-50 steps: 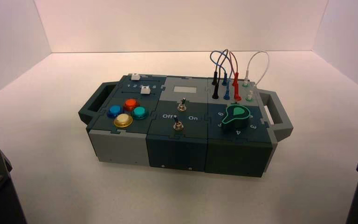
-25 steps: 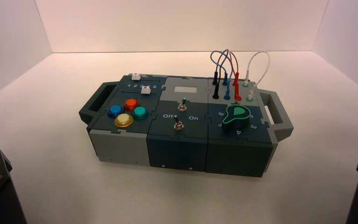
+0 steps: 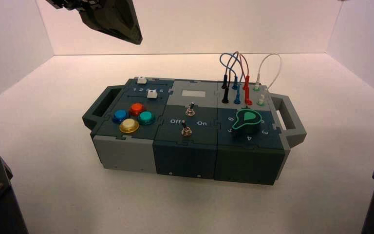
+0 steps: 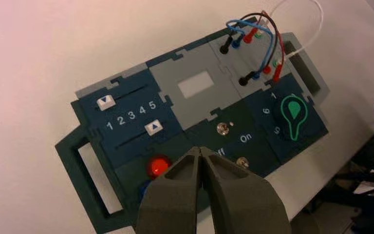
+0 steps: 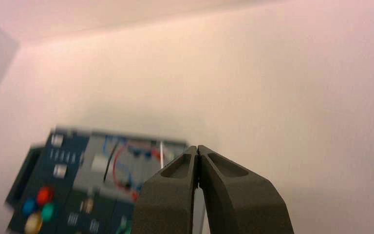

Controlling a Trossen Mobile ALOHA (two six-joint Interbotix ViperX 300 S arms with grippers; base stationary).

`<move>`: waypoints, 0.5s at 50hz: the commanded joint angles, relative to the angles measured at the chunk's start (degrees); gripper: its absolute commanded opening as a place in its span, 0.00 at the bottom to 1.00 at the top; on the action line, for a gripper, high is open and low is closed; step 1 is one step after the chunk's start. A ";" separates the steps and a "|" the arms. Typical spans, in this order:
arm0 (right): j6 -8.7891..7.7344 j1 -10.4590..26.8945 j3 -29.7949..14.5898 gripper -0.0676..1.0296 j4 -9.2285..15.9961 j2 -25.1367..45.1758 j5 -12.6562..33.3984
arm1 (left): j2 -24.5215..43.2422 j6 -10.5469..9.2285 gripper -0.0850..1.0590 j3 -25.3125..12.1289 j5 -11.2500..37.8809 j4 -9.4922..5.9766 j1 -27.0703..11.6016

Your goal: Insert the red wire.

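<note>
The red wire [image 3: 244, 66] loops above the back right panel of the box [image 3: 126, 153]. Its two red plugs [image 3: 247, 92] stand upright in the socket rows there, between the blue plugs and the clear-green ones. In the left wrist view the red plugs [image 4: 267, 69] show in both socket rows. My left gripper [image 4: 200, 150] is shut and empty, hanging high over the box's front near the red button [image 4: 158, 166]. My left arm [image 3: 112, 19] shows at the top left of the high view. My right gripper [image 5: 196, 147] is shut and empty, far from the box [image 5: 44, 161].
Black, blue [image 3: 236, 90] and white [image 3: 272, 61] wires loop beside the red one. A green knob [image 3: 246, 121] sits in front of the sockets. Two toggles [image 3: 186, 130] stand mid-box, with coloured buttons [image 3: 128, 126] and two sliders [image 3: 151, 94] on the left. Handles [image 3: 294, 122] stick out at both ends.
My left arm has come into the high view at the top left, where nothing showed before. The box and wires have not moved.
</note>
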 commanded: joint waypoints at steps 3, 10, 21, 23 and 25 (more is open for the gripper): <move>-0.35 0.09 -4.04 0.04 0.26 3.78 8.53 | -0.70 -0.35 0.05 -0.44 1.14 -0.18 -0.18; -0.70 1.23 -4.57 0.04 0.62 4.31 12.66 | -0.70 -0.35 0.05 -0.44 2.90 -0.18 -0.18; -0.62 11.78 -4.66 0.04 2.55 6.15 13.36 | 0.09 -0.26 0.05 -0.44 2.99 -0.70 -0.26; -0.62 14.15 -4.75 0.04 2.64 6.86 12.83 | 0.18 -0.35 0.05 -0.44 2.81 -1.32 -0.44; -0.70 15.82 -4.75 0.04 2.64 7.56 12.30 | 0.26 -0.35 0.05 -0.44 2.64 -1.67 -0.62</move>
